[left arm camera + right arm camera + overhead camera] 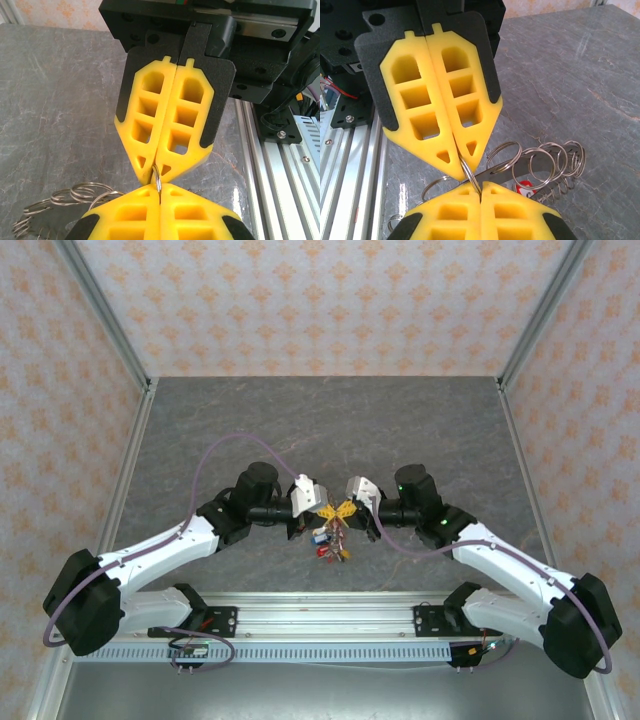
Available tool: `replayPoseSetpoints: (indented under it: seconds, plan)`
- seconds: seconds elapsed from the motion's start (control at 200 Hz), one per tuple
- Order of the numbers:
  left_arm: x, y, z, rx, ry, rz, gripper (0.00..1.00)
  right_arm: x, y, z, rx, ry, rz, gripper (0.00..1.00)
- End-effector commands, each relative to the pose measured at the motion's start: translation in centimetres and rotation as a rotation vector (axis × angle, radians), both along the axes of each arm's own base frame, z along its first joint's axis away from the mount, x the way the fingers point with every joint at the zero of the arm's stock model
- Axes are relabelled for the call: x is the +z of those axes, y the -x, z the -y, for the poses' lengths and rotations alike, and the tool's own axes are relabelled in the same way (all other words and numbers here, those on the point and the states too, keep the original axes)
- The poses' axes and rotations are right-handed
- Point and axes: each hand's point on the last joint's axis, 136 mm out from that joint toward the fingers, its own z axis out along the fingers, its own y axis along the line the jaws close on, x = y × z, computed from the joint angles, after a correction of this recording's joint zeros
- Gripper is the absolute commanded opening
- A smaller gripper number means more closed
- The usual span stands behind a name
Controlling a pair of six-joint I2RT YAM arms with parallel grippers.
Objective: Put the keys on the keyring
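Nearest my right wrist camera, the right gripper point(481, 186) has its yellow foam jaws closed on the thin silvery wire keyring point(471, 175). The left gripper point(160, 188) pinches the same ring tip-to-tip, probably to steady it. Just beyond are the small red-tagged keys point(525, 189) and linked steel split rings point(555, 160).

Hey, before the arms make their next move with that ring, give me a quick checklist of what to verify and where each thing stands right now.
1. Left claw shut on the keyring: ok.
2. Right claw shut on the same keyring: ok.
3. Claws meeting tip to tip, lined up: ok.
4. Keyring coil pried open: cannot tell, the pinch hides it.
5. Key presented at the keyring: not ok; the red tag hangs among the linked rings below it.
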Motion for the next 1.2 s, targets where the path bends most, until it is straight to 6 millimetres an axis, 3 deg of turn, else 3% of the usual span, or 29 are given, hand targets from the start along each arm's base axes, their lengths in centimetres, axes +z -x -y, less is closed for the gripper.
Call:
replayPoseSetpoints:
  seconds: [0.0,0.15,0.315,0.525,0.776,0.941,1.051,1.196]
  plan:
    - [2.8,0.3,0.5,-0.039,0.029,0.09,0.0,3.2,-0.4,-0.4,0.005,-0.056,0.08,0.0]
    - [0.9,0.1,-0.3,-0.025,-0.077,0.086,0.11,3.8,0.1,-0.1,0.01,-0.025,0.066,0.0]
    - [-0.2,0.1,-0.5,-0.047,-0.149,0.073,0.12,4.1,0.7,-0.2,0.014,0.044,0.059,0.0]
    - [-0.1,-0.1,0.0,-0.06,-0.151,0.073,0.11,5.2,1.4,-0.9,0.019,0.085,0.083,0.0]
    - [-0.2,-0.2,0.1,-0.049,-0.151,0.064,0.0,7.0,2.3,-1.4,0.057,0.081,0.099,0.0]
    - [0.2,-0.3,0.4,-0.05,-0.124,0.062,0.0,6.3,2.2,-1.3,0.064,0.127,0.094,0.01]
    - [0.9,-0.2,0.8,-0.053,-0.069,0.066,0.0,4.8,1.3,-1.0,0.013,0.154,0.107,0.09]
    - [1.8,0.3,1.2,-0.078,-0.011,0.064,0.0,3.1,1.2,-0.6,0.012,0.183,0.089,0.1]
